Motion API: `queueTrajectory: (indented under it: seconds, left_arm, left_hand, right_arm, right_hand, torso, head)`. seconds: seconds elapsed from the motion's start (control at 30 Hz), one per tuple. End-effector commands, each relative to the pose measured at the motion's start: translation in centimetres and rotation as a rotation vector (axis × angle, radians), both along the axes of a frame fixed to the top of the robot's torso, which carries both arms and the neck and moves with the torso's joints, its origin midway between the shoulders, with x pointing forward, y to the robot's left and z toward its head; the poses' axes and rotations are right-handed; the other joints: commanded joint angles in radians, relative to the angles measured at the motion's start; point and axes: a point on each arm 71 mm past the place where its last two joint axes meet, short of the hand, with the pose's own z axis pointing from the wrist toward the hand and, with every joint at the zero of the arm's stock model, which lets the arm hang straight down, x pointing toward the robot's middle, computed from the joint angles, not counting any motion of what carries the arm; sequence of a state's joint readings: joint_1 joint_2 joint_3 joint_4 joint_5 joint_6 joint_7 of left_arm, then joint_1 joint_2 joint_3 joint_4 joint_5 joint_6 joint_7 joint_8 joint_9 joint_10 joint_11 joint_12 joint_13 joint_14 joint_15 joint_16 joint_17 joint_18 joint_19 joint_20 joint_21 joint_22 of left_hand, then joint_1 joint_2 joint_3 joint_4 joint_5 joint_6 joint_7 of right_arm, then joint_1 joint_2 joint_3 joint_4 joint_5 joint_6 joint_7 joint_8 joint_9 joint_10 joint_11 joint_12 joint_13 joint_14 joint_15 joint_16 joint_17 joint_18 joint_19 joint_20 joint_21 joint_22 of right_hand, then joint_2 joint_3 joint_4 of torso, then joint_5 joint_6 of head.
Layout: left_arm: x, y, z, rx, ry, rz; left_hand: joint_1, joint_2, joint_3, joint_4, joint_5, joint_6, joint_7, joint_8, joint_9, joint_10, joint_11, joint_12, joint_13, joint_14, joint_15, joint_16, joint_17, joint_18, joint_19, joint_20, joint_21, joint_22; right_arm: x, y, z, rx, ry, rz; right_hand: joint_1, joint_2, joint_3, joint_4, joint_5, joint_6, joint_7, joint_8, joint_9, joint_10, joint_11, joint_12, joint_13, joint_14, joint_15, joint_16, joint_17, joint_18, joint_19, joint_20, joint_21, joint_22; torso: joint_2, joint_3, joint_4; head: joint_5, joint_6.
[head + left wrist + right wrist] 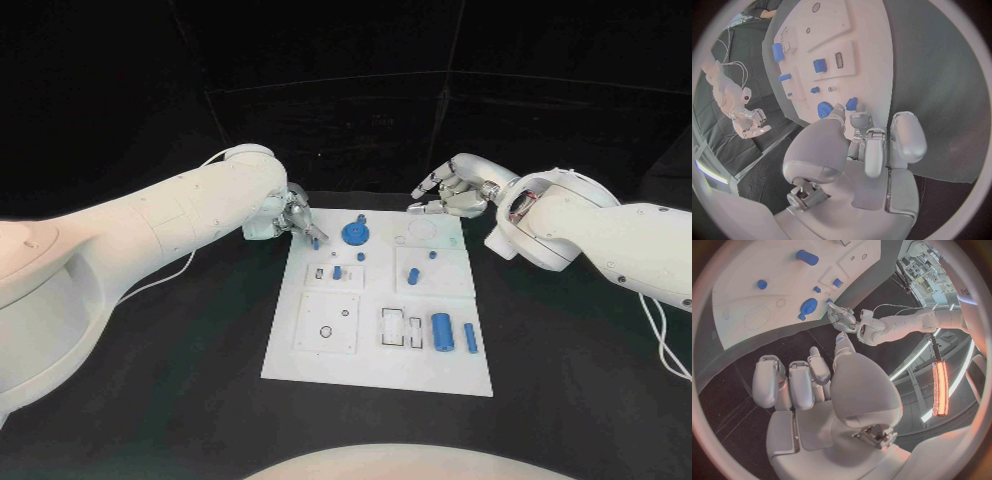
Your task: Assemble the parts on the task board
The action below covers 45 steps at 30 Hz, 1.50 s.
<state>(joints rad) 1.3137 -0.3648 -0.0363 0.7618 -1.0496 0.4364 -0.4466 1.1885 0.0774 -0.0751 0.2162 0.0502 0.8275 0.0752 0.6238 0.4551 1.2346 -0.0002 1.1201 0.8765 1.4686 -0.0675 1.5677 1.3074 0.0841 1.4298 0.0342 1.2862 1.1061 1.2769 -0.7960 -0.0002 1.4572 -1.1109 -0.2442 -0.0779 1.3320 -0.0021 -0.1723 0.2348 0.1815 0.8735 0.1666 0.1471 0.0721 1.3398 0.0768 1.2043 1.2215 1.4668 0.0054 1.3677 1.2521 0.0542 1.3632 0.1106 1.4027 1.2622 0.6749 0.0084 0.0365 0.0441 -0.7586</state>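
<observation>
While the left hand [294,219] is about to pinch a small blue peg [316,240] at the task board's [378,372] far corner, the right hand [450,193] hovers empty, fingers loosely spread.

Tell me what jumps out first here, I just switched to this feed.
The white task board lies mid-table, dotted with small blue parts. At its far left corner the left hand is about to pinch a small blue peg in its fingers. The right hand hovers empty past the far right corner.

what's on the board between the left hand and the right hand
In the head view, the round blue part lies on the task board between the left hand, which is about to pinch a small blue part, and the right hand; beside it is a bare white circle.
</observation>
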Motion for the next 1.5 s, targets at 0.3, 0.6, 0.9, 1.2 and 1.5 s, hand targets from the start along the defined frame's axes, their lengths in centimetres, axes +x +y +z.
queueTrajectory:
  seconds: [0.3, 0.6, 0.9, 1.2, 1.5]
  left_arm:
    - [0.1, -0.3, 0.2, -0.023, -0.011, -0.024]
    - [0.1, -0.3, 0.1, -0.021, -0.001, -0.029]
    - [0.0, 0.4, 0.2, -0.027, -0.016, -0.020]
    - [-0.6, 1.1, 0.7, -0.080, -0.051, 0.006]
    - [-2.2, 1.0, 1.5, -0.131, -0.093, -0.003]
  left_hand:
    - [0.103, 0.052, 0.055, -0.078, -0.003, 0.006, -0.003, -0.001, -0.012, 0.008, -0.006, 0.002, -0.002, 0.102, -0.005, 0.003, 0.263, 0.005, 0.007, -0.001, 0.006, 0.003]
    - [0.161, 0.077, 0.101, -0.132, -0.002, 0.007, -0.010, -0.004, -0.021, 0.006, -0.012, -0.003, -0.005, 0.102, -0.009, 0.003, 0.263, 0.005, 0.006, -0.004, 0.004, 0.003]
    - [0.209, 0.091, 0.234, -0.230, -0.003, -0.003, -0.008, 0.006, -0.021, 0.007, -0.012, -0.016, -0.014, 0.102, -0.009, 0.003, 0.263, 0.005, 0.006, -0.007, 0.002, 0.003]
    - [0.122, 0.054, 0.373, -0.277, -0.003, -0.011, -0.009, 0.037, -0.006, 0.020, -0.011, -0.016, -0.016, 0.102, -0.009, 0.003, 0.263, 0.005, 0.008, -0.005, 0.001, 0.005]
    - [0.058, 0.023, 0.470, -0.297, -0.002, -0.013, -0.011, 0.059, 0.003, 0.027, -0.013, -0.014, -0.017, 0.102, -0.009, 0.003, 0.263, 0.004, 0.010, -0.005, 0.002, 0.009]
  right_arm:
    - [0.0, 0.2, 0.1, 0.003, -0.004, 0.009]
    - [0.0, 0.2, 0.1, 0.002, -0.002, 0.009]
    - [0.0, 0.1, 0.1, 0.001, -0.001, 0.008]
    - [0.0, 0.0, 0.1, 0.001, -0.001, 0.006]
    - [0.1, -0.2, 0.1, -0.001, -0.001, 0.001]
  right_hand:
    - [0.001, 0.008, -0.008, -0.001, 0.007, -0.005, 0.000, 0.007, -0.001, -0.006, 0.002, 0.007, 0.000, 0.039, -0.004, -0.006, 0.001, 0.017, -0.007, 0.001, -0.006, -0.001]
    - [0.004, 0.011, -0.010, -0.001, 0.017, -0.005, -0.001, 0.008, -0.001, -0.006, 0.001, 0.007, 0.000, 0.039, -0.005, -0.006, 0.001, 0.017, -0.007, 0.001, -0.006, 0.000]
    - [0.009, 0.014, -0.015, -0.001, 0.033, -0.006, -0.001, 0.010, -0.001, -0.007, 0.001, 0.007, -0.001, 0.039, -0.005, -0.008, 0.000, 0.018, -0.007, 0.001, -0.007, -0.001]
    - [0.009, 0.015, -0.016, -0.001, 0.035, -0.006, -0.001, 0.010, -0.001, -0.006, 0.001, 0.008, -0.001, 0.039, -0.005, -0.008, 0.000, 0.017, -0.007, 0.000, -0.007, -0.001]
    - [0.010, 0.015, -0.017, 0.000, 0.038, -0.006, -0.001, 0.011, -0.001, -0.007, 0.001, 0.007, -0.001, 0.039, -0.005, -0.008, -0.001, 0.018, -0.007, 0.000, -0.008, -0.002]
  torso:
    - [0.000, -0.0004, -0.0004]
    - [0.000, -0.0001, -0.0001]
    - [-0.001, 0.0000, 0.0009]
    - [-0.002, 0.0005, 0.0052]
    - [-0.003, 0.0020, 0.0066]
  head:
    - [0.000, -0.003]
    - [0.001, -0.006]
    - [-0.001, -0.008]
    - [0.002, -0.009]
    - [0.006, -0.010]
